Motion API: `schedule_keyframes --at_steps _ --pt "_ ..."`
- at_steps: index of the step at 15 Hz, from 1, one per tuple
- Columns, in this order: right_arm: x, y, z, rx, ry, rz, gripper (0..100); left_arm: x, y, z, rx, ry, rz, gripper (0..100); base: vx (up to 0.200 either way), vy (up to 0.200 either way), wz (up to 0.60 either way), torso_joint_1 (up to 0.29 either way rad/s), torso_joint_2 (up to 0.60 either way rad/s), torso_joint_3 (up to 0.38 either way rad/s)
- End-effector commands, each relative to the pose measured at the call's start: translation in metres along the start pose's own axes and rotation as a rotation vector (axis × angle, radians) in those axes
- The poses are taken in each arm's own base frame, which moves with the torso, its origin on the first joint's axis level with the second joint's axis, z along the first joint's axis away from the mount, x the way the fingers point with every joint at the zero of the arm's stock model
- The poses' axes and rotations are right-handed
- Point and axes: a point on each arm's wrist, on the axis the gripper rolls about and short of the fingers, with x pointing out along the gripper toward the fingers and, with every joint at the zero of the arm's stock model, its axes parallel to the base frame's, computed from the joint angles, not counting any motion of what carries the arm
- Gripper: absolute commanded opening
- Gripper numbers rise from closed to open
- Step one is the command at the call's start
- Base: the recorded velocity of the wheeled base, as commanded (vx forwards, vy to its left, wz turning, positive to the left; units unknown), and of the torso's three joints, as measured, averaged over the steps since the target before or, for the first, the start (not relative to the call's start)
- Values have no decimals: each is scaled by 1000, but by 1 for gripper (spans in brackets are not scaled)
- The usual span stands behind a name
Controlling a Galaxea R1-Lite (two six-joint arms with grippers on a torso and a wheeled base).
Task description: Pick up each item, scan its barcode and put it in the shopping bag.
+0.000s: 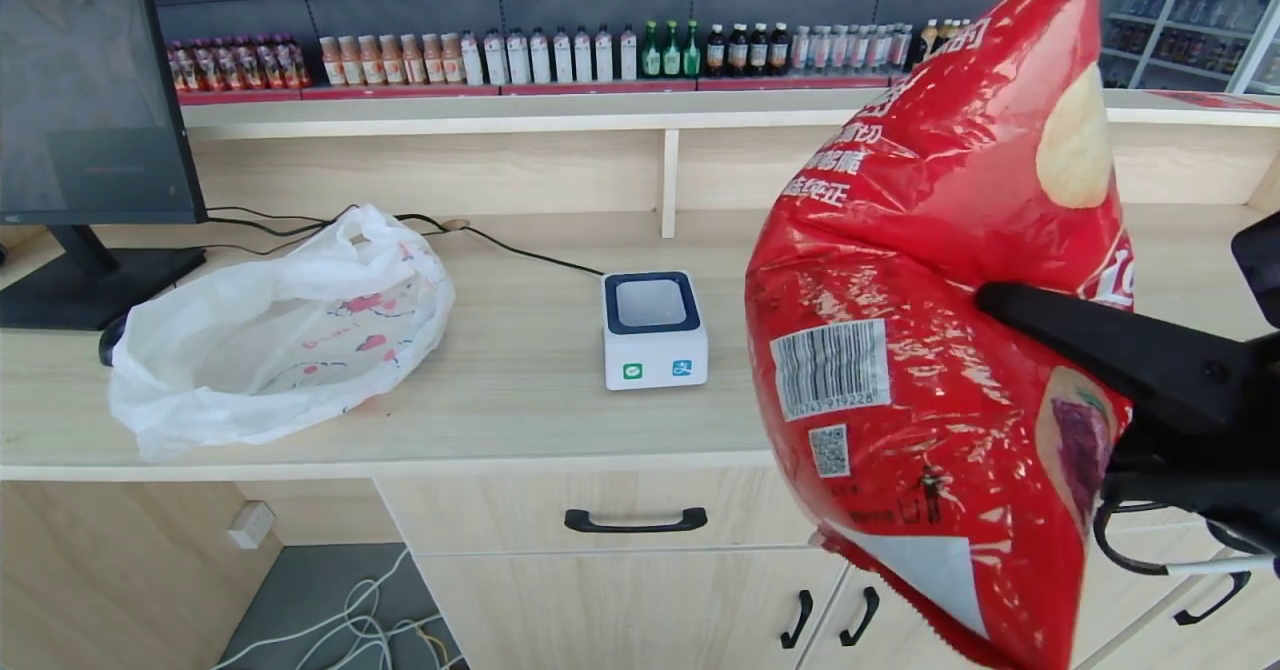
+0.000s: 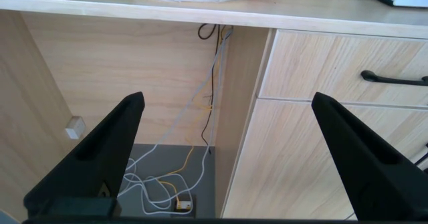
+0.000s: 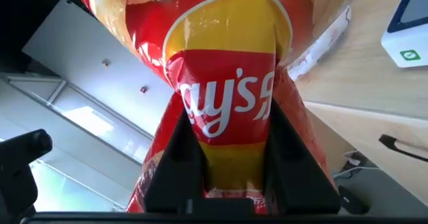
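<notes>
A big red bag of chips (image 1: 930, 350) hangs in the air at the right, in front of the counter, its barcode (image 1: 830, 368) facing me. My right gripper (image 1: 1010, 302) is shut on the bag's middle; in the right wrist view the fingers (image 3: 180, 150) pinch the bag (image 3: 227, 97) from both sides. The white scanner (image 1: 654, 328) with a dark-framed window sits on the counter left of the bag. A white plastic shopping bag (image 1: 280, 335) lies open at the counter's left. My left gripper (image 2: 224, 137) is open, at about the height of the counter top, holding nothing.
A monitor on a black stand (image 1: 90, 150) is at the far left, with cables running behind the shopping bag. Drawers and cabinet doors (image 1: 635, 520) sit under the counter. Shelves of bottles (image 1: 560, 50) line the back wall. Loose cables (image 2: 167, 184) lie on the floor.
</notes>
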Motion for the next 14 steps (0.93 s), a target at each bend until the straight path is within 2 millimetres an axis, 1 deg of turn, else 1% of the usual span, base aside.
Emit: schedule_keyframes --at_steps 1,4,7,9,14 --pt "-1 -1 -10 23 35 22 0 0 0 0 0 0 0 100 0 0 0 0 0 0" --pt "-2 4 -12 53 23 75 0 0 0 0 0 0 0 100 0 0 0 0 0 0" --pt "-3 5 -13 64 26 83 0 0 0 0 0 0 0 100 0 0 0 0 0 0" --pt "-6 11 -14 111 17 126 0 0 0 0 0 0 0 100 0 0 0 0 0 0" --pt "-14 10 -17 125 15 134 0 0 0 0 0 0 0 100 0 0 0 0 0 0"
